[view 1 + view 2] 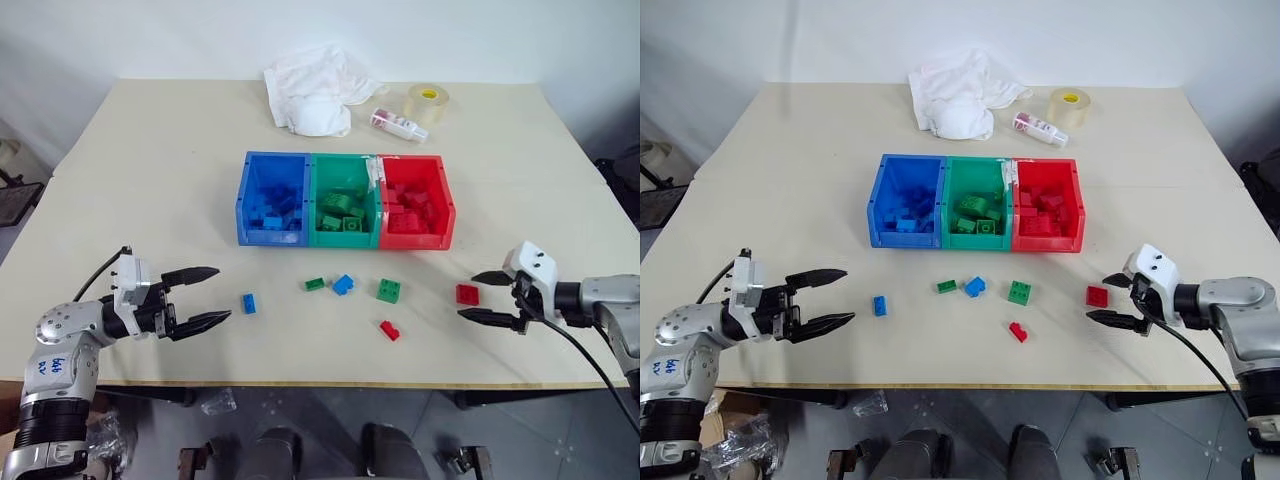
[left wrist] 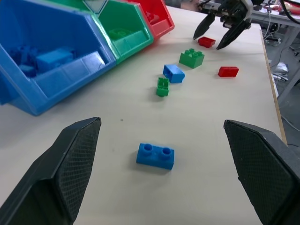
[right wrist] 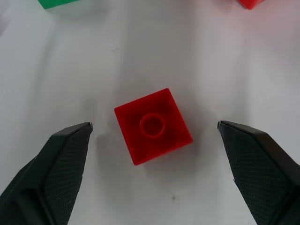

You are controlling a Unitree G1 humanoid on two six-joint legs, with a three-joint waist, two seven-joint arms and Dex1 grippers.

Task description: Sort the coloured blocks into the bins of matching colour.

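Note:
Three joined bins, blue [image 1: 243, 200], green [image 1: 345, 237] and red [image 1: 449, 205], sit mid-table with matching blocks inside. Loose blocks lie in front of them: a blue brick [image 1: 249, 303], a small green one [image 1: 314, 284], another blue [image 1: 343, 284], a larger green [image 1: 389, 290], a red brick [image 1: 389, 330] and a square red block [image 1: 467, 294]. My right gripper [image 1: 481, 297] is open, its tips just right of the square red block [image 3: 153, 125], which lies between them in the right wrist view. Left of the blue brick [image 2: 155, 155], my left gripper [image 1: 211, 296] stands open and holds nothing.
A crumpled white cloth [image 1: 312, 88], a small bottle [image 1: 398, 124] and a clear tape roll [image 1: 427, 103] lie at the far side of the table. The table's front edge [image 1: 330, 383] runs just below the loose blocks.

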